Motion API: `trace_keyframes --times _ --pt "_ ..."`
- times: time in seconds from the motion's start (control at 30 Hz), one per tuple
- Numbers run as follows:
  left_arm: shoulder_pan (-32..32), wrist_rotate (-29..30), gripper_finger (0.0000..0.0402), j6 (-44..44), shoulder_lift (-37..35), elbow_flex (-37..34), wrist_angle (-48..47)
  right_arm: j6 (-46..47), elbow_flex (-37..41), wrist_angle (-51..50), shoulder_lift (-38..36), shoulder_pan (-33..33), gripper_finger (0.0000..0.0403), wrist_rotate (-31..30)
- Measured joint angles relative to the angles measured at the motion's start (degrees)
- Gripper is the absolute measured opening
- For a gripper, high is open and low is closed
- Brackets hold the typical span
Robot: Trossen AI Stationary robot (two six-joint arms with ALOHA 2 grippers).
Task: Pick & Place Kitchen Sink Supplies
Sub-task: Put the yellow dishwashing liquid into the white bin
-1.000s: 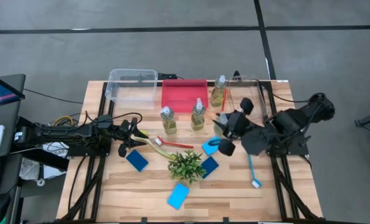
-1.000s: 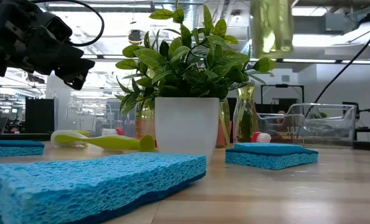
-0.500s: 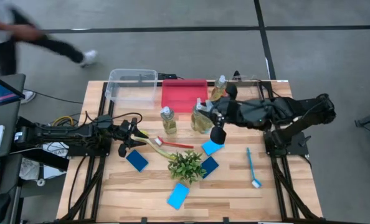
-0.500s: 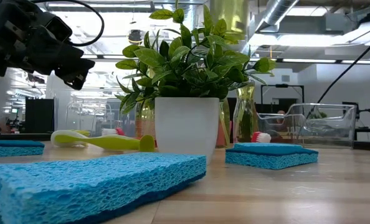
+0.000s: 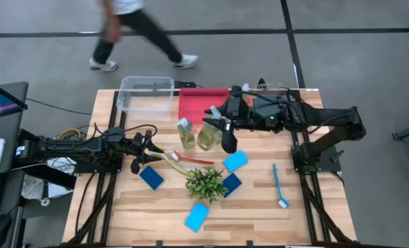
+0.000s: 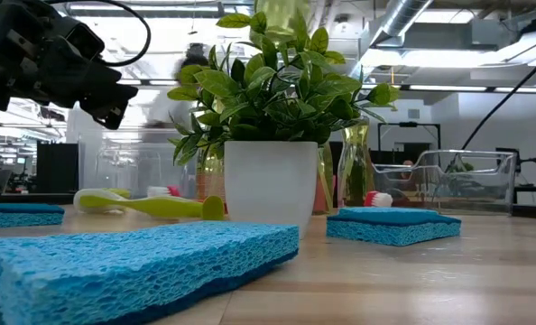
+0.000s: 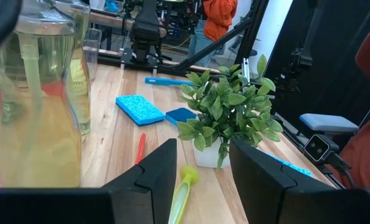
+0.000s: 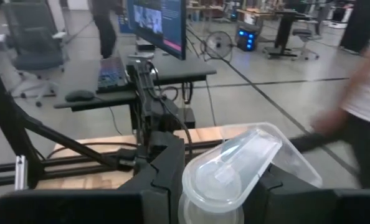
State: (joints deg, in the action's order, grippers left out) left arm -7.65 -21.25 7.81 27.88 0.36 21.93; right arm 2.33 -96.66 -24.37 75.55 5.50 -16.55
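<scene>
Right gripper (image 5: 218,122) is clamped on a bottle (image 5: 209,136), carried in the air over the table's middle-back, just in front of the red bin (image 5: 194,107) and beside a second bottle (image 5: 186,132) standing on the wood. The right wrist view shows the cap (image 8: 219,177) between the fingers (image 8: 166,168), so the grip sits high, near the neck.

Likely the carry phase toward a bin. Advice: keep the bottle upright, since a neck grip lets the body swing; move slowly, clear the standing bottle and the bin wall, lower until the base lands, then release.

Left gripper (image 5: 144,153) waits near the table's left edge with fingers (image 7: 154,177) parted and nothing between them, right by the yellow brush (image 5: 169,158) and red brush (image 5: 197,160).

Sponges (image 5: 235,162) and the blue brush (image 5: 279,184) lie untouched around the plant (image 5: 206,183). The clear bin (image 5: 146,93) sits back-left.
</scene>
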Motion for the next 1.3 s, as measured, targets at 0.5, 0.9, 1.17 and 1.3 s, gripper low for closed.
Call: trace_keyframes --times 0.5,0.9,1.17,1.3 --pt "0.00 0.01 0.0150 -0.01 0.02 0.00 0.34 -2.34 0.00 12.50 7.12 -6.11 0.0094 11.93" --pt "0.00 0.02 0.0150 -0.02 0.02 0.00 0.57 -0.46 0.00 18.59 7.12 -9.11 0.0094 15.87" --pt "0.00 0.01 0.0150 0.00 0.02 0.00 0.94 -0.33 -0.01 22.50 7.10 -9.75 0.0094 16.78" --pt "0.00 -0.01 0.0150 0.00 0.02 0.00 1.11 -0.36 -0.02 22.25 7.10 -9.77 0.0094 16.78"
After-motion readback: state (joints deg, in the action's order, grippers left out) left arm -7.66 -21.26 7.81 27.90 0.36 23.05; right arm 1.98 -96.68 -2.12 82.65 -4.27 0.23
